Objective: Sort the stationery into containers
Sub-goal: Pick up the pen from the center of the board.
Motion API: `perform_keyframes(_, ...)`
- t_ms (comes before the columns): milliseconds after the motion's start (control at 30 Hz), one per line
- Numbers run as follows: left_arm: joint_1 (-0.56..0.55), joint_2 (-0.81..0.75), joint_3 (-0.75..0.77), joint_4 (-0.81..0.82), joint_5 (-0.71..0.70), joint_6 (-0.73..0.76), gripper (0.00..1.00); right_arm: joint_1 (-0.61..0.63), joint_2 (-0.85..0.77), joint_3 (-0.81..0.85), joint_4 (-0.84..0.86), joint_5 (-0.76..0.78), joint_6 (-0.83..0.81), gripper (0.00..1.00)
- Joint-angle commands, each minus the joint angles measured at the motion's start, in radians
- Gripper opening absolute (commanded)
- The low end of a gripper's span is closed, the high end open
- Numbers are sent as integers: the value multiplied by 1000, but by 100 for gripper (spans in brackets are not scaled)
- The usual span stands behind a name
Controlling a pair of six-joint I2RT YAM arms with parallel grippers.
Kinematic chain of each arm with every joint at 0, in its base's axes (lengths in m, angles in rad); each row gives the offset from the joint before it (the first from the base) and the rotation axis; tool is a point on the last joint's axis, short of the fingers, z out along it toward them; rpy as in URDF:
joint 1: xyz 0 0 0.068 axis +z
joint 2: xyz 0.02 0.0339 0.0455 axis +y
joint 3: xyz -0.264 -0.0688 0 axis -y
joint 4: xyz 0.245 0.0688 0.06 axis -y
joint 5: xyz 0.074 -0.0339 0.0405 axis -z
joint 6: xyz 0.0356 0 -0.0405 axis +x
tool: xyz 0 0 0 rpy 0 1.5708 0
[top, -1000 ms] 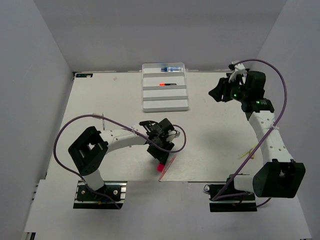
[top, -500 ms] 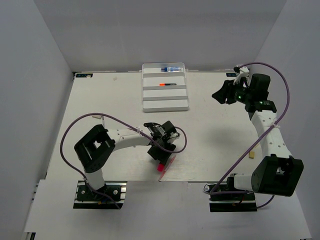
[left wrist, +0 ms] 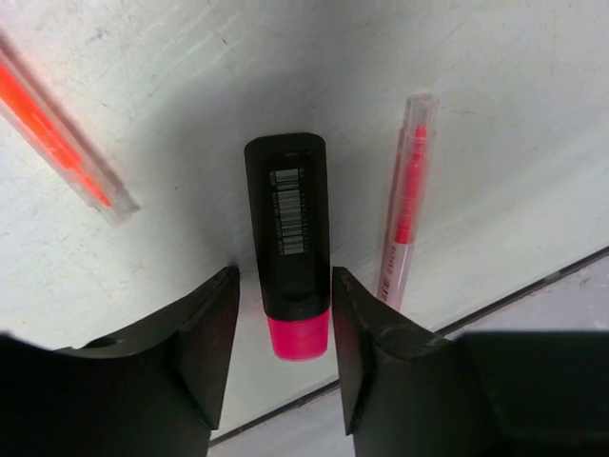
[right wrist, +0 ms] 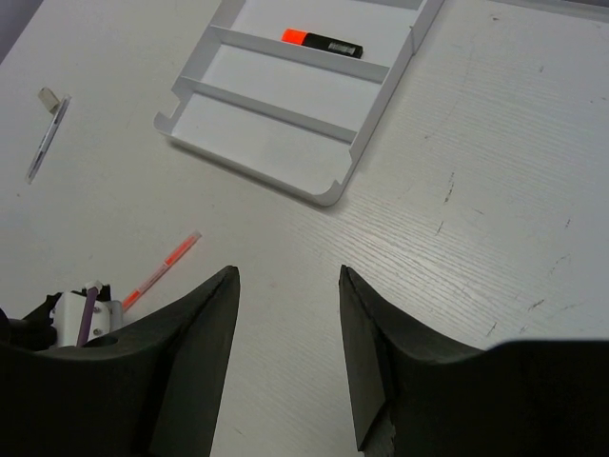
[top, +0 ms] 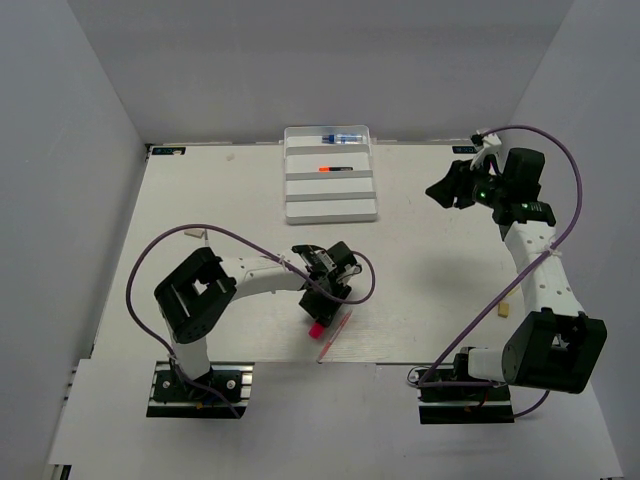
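Note:
The pink-and-black marker (left wrist: 288,228) lies on the table, its pink end (top: 314,327) towards the near edge. My left gripper (left wrist: 284,286) is open and straddles that end with narrow gaps; in the top view it (top: 322,298) is low over the table. Two thin pink-orange sticks (left wrist: 404,205) (left wrist: 62,133) lie either side of it. The white tray (top: 330,205) holds the blue-capped bottle (top: 345,137) and the orange-and-black marker (top: 335,169). My right gripper (top: 442,190) is open, empty and raised to the tray's right (right wrist: 285,276).
A thin pale pen (right wrist: 46,133) lies at the left of the table (top: 192,233). A tiny tan eraser (top: 505,309) lies by the right arm. The table's front edge (left wrist: 533,286) runs just beyond the marker's pink end.
My left gripper has settled closer around the pink-and-black marker, whose pink end shifted slightly up and left. The right arm swung a little to the right, then held still.

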Motion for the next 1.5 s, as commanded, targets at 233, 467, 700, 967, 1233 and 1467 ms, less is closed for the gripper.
perform_keyframes(233, -6, -50, -63, 65, -104, 51, 49, -14, -17, -21, 35, -31, -6, 51)
perform_keyframes(467, -15, -21, -82, 90, -155, 86, 50, -13, -20, -26, 32, -36, -8, 51)
perform_keyframes(700, -24, -14, -79, 100, -165, 100, 51, -11, -7, -13, 30, -43, -14, 50)
perform_keyframes(967, -64, -111, -40, 94, -87, 137, 12, -13, -30, -21, 23, -40, -18, 49)
perform_keyframes(1233, -80, -202, 154, 24, -49, 301, 0, -11, -57, -24, 7, -33, 5, 48)
perform_keyframes(1467, 40, -67, 452, 16, -244, 581, 0, -13, -37, -9, 13, -10, 20, 47)
